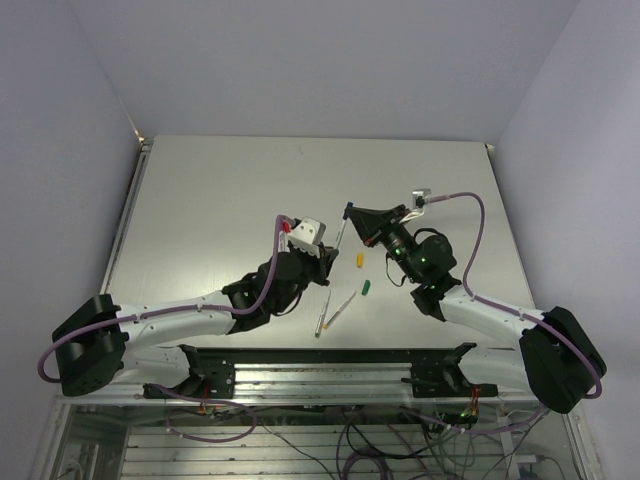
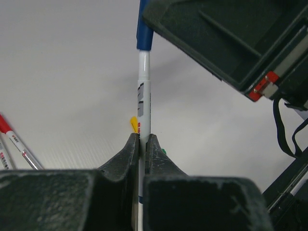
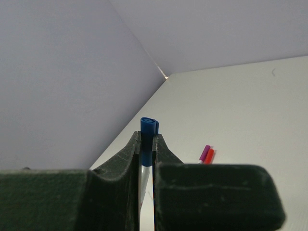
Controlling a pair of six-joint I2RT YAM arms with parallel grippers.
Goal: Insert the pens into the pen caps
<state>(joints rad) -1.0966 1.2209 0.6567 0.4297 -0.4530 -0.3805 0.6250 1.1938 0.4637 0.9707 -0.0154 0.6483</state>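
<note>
The left end effector (image 2: 142,139) pinches a pen (image 2: 143,82) by its barrel, and the right end effector (image 3: 147,137) is clamped on the blue cap (image 3: 148,122). The two meet in the air just beyond the yellow cap (image 1: 360,261), and I'd say the blue cap is on the tip, perhaps not fully home. Just nearer than the yellow cap, a green cap (image 1: 366,288) and two loose pens (image 1: 322,312) lie on the counter (image 1: 250,180), so those pairs look left to do.
</note>
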